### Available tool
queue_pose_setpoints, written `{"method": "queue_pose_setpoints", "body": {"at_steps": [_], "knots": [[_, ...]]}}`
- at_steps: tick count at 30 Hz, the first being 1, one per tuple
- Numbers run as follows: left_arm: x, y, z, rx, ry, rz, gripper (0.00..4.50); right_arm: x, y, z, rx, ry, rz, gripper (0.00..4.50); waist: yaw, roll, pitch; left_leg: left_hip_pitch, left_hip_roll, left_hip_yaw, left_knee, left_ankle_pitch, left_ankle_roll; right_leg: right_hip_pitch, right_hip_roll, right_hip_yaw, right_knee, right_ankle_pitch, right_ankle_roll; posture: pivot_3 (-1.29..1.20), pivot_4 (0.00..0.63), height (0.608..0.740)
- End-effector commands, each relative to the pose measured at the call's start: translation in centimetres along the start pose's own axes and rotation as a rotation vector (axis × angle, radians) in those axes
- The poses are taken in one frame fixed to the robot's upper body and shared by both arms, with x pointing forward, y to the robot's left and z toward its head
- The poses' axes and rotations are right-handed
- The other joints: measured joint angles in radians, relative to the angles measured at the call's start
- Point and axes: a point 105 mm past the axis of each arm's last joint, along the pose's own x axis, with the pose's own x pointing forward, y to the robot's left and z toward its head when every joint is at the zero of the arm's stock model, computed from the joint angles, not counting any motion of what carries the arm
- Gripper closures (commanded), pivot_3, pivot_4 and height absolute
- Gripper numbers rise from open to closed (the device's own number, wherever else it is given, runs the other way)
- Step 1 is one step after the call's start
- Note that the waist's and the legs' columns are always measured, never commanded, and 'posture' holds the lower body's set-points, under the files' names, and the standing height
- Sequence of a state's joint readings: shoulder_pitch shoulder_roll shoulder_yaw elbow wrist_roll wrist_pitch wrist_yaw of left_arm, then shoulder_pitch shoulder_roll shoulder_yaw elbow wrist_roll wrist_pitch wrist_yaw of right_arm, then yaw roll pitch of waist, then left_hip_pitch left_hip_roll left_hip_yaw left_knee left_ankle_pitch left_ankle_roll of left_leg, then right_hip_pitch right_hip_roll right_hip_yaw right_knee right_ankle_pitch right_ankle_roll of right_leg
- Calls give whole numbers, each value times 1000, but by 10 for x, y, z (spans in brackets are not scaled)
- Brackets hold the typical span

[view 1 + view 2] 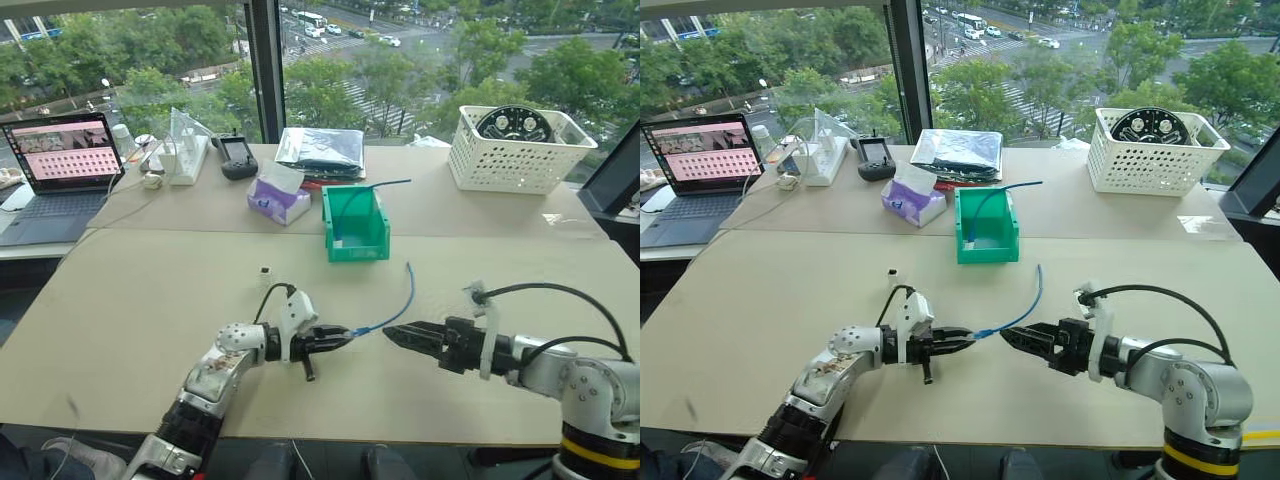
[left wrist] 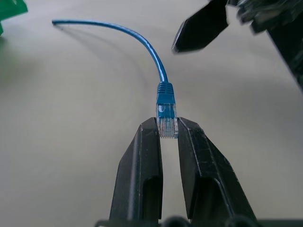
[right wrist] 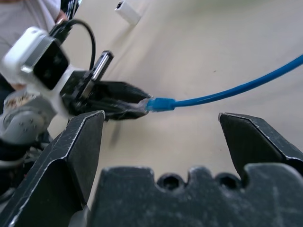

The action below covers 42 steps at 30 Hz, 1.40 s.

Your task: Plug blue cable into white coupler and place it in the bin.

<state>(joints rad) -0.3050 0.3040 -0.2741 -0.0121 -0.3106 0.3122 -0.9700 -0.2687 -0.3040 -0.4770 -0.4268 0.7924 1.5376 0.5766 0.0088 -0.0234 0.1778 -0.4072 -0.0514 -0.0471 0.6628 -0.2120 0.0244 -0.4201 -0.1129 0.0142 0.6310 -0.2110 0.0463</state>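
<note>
The left gripper (image 2: 168,130) was clamped on the clear plug (image 2: 166,120) of the blue cable (image 1: 392,315), the plug pinched between the two fingertips. From there the cable ran out toward the right gripper (image 1: 397,334), then curved up and away across the table (image 1: 150,300), its far end lying free on the surface near the bin (image 1: 355,225).

The right gripper's fingers stood wide apart and held nothing. It pointed toward the left gripper, tips just short of the cable, which passed in front of the gap between its fingers in the right wrist view.

The coupler (image 1: 265,271) sat alone on the table, beyond the left gripper and well apart from both grippers and from the cable.

The bin stood farther back, near the table's middle, with a second blue cord (image 1: 375,187) hanging out over its rim. A tissue pack (image 1: 278,200) lay just beside the bin on its left. A white basket (image 1: 520,150) stood at the far right, and a laptop (image 1: 62,165) at the far left.
</note>
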Motion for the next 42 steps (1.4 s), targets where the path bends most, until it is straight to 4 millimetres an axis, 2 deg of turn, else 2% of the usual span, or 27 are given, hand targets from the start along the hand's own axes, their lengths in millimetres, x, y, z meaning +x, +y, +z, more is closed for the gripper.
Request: {"method": "queue_pose_setpoints", "body": {"at_steps": [1,4,13,16,18,20,21,23,24,27,37,39,42], "knots": [[3,-5,24,-29,-108,9,4420,0,5,10,46,-68,-1,0,0,0,0,0,0,0,0,0,0,0,0,0,0,0,0,0,150,740],[5,-2,35,-56,-163,42,4420,5,7,13,80,-107,10,0,-1,1,0,0,0,0,0,0,0,0,1,0,0,0,0,0,150,740],[10,-5,32,-59,-150,51,4420,14,15,16,126,-141,39,0,-15,1,-1,1,0,0,0,0,0,0,1,0,0,0,0,0,150,740],[11,-6,32,-60,-151,52,4420,14,17,18,139,-151,54,722,-19,1,-1,0,0,0,0,0,0,0,1,0,0,0,0,0,150,740],[10,-6,32,-61,-155,56,4420,13,20,15,122,-130,67,1354,-21,1,-1,0,0,0,0,0,0,0,1,0,0,0,0,0,150,740],[10,-7,32,-61,-157,56,4420,12,20,14,114,-114,60,2215,-22,1,-1,0,0,0,0,0,0,0,1,0,0,0,0,0,150,740],[10,-7,32,-61,-158,55,4420,11,19,14,122,-116,59,2395,-22,1,-1,0,0,0,0,0,0,0,1,0,0,0,0,0,150,740],[11,-8,32,-60,-159,55,4420,11,19,15,131,-119,63,3044,-22,1,-1,0,0,0,0,0,0,0,1,0,0,0,0,0,150,740],[11,-8,32,-59,-160,56,4420,11,20,15,135,-118,71,3522,-22,1,-1,0,0,0,0,0,0,0,1,0,0,0,0,0,150,740],[11,-8,32,-57,-161,56,4420,11,22,13,142,-104,87,4458,-22,1,-1,0,0,0,0,0,0,0,1,0,0,0,0,0,150,740],[11,-9,30,-49,-158,62,4420,12,30,12,152,-90,134,4458,-22,1,-1,0,0,1,0,0,1,1,1,0,0,0,0,0,150,740],[11,-10,30,-44,-154,62,4420,11,30,13,159,-91,131,3631,-22,1,-1,0,0,1,0,0,1,1,1,0,0,0,0,0,150,740],[11,-10,30,-36,-149,62,4420,10,27,12,162,-78,94,2782,-23,1,-1,0,1,1,0,0,1,1,1,0,-1,0,0,0,150,740]]}}
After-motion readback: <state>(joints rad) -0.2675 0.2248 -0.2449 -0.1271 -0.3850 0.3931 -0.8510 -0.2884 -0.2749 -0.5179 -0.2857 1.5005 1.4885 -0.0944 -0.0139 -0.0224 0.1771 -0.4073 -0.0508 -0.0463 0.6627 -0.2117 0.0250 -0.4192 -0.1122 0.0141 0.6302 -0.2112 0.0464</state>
